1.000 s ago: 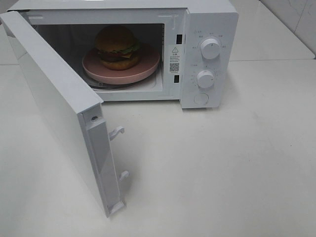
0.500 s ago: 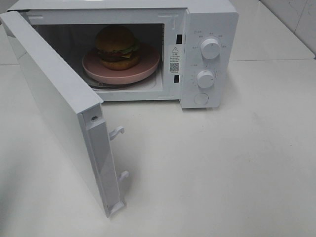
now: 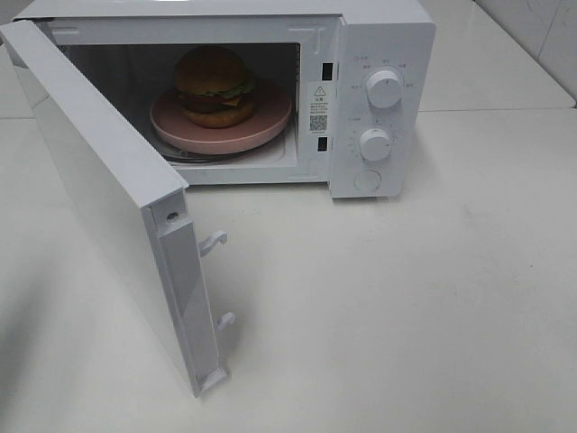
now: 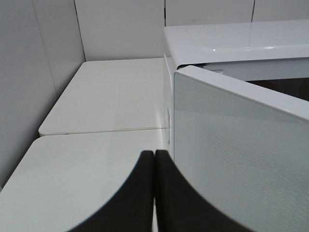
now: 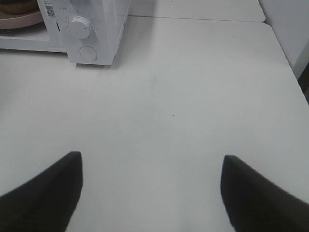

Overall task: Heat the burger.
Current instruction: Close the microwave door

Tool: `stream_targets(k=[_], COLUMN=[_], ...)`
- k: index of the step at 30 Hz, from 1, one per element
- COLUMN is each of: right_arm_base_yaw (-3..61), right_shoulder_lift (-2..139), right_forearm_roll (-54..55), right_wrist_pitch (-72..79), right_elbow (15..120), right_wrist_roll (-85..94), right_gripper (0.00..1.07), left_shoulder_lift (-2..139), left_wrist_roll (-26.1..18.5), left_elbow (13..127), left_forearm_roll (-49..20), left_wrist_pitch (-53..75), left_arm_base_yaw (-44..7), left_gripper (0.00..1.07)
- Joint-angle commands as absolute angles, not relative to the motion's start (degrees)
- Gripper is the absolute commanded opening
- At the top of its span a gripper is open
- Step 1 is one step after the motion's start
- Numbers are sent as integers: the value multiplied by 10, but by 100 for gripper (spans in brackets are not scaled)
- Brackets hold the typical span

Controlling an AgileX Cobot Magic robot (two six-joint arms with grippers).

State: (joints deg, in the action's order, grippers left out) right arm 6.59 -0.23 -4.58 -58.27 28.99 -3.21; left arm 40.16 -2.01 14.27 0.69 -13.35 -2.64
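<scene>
The burger (image 3: 214, 87), with a golden-brown bun, lettuce and a dark patty, sits on a round pink plate (image 3: 261, 126) inside the white microwave (image 3: 383, 41). The microwave door (image 3: 99, 194) stands wide open toward the front left. Neither gripper shows in the high view. In the left wrist view my left gripper (image 4: 154, 159) is shut and empty, close beside the door's outer face (image 4: 241, 159). In the right wrist view my right gripper (image 5: 152, 166) is open and empty over bare table, well away from the microwave's dial panel (image 5: 82, 26); the plate's edge (image 5: 19, 18) shows there.
The microwave has two white dials (image 3: 385, 88) and a round button (image 3: 367, 181) on its right panel. Two door latch hooks (image 3: 215, 240) stick out from the door's edge. The white table (image 3: 406, 307) stretches in front and to the right. A tiled wall (image 4: 120, 26) stands behind.
</scene>
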Motion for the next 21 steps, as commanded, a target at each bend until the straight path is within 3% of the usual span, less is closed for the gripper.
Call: stream_targets(k=[1,11,18,21], right_arm_base_yaw=[61,61,61,61], right_shoulder_lift=[-17,-17,-17,-17], right_forearm_roll=[-44,-44,-44,-44], right_wrist_pitch=[-577,-577,-577,-577], right_elbow=[289,289,289,289], right_wrist_roll=[-28,-28,-28,-28], right_gripper=[76,76,76,76], left_shoulder_lift=[464,671,812,845], left_wrist_roll=[-17,-9,56,64], left_elbow=[138,138,138,141], left_forearm_roll=[9,22,72,81], left_wrist_pitch=[-222,-438,-596,-634], left_arm_base_yaw=[-29,-29,-29,-29], left_gripper=[0,0,0,0])
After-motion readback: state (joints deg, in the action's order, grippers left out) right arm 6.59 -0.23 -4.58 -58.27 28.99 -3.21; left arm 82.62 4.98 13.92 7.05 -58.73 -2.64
